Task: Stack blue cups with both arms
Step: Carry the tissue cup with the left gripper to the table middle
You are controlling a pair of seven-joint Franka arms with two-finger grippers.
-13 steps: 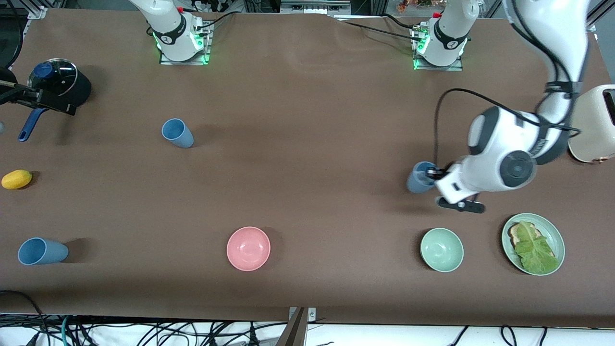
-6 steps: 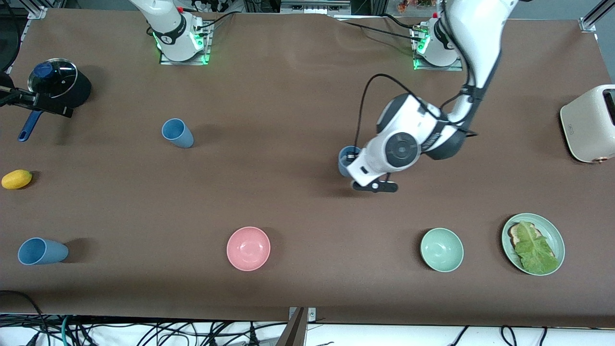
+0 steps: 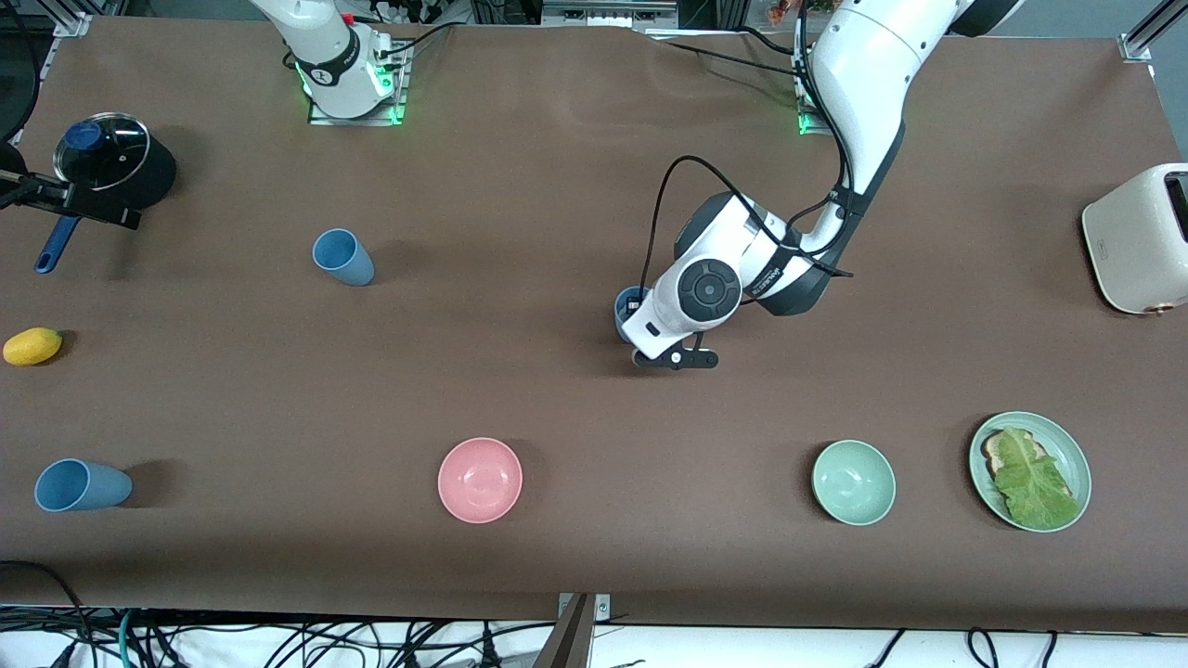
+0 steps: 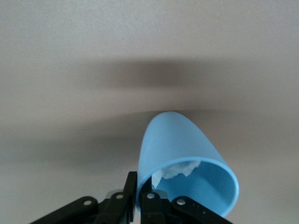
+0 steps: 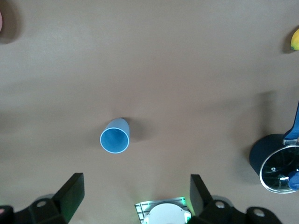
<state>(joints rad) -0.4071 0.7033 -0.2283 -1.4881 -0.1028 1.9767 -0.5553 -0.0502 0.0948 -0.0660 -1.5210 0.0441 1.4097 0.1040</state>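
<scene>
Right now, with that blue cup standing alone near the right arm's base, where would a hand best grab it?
Probably by the rim, from above: the blue cup stands upright, mouth open upward, so one finger can slip inside and one outside its thin wall.

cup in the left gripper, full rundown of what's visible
The blue cup in the left gripper is a plain matte light-blue tapered tumbler, no handle, looks like plastic. It is upright over the middle of the table, mostly hidden under the wrist in the front view. The left gripper is shut on its rim wall, one finger inside, one outside. Something pale shows inside the mouth; I cannot tell what. Whether its base touches the table is unclear.
</scene>
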